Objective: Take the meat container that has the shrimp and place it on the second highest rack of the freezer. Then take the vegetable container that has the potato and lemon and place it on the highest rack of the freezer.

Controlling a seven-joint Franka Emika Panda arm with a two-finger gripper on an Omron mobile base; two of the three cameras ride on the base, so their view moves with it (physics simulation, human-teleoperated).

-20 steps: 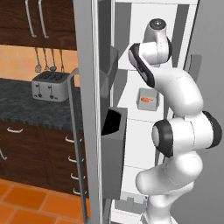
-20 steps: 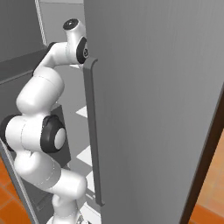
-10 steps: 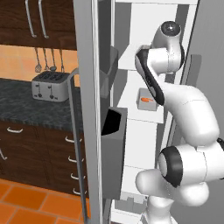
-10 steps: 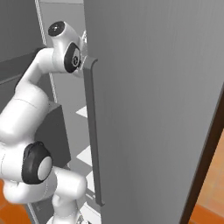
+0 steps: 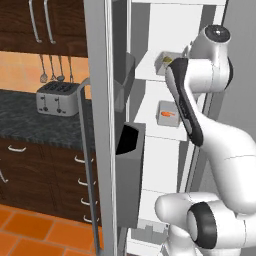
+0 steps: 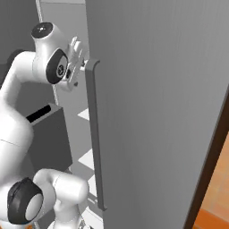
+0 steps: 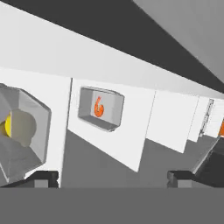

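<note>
The gripper (image 7: 113,177) stands wide, its two dark fingertips (image 7: 43,178) far apart with nothing between them, just off the vegetable container (image 7: 22,131), which sits at one fingertip's side on the highest rack (image 5: 150,67) of the freezer (image 5: 172,30). Inside that container the yellow lemon (image 7: 6,126) lies against the tan potato (image 7: 22,127). Farther from the gripper, on the second highest rack (image 5: 155,127), rests the meat container (image 7: 100,108) holding the orange shrimp (image 7: 99,107).
</note>
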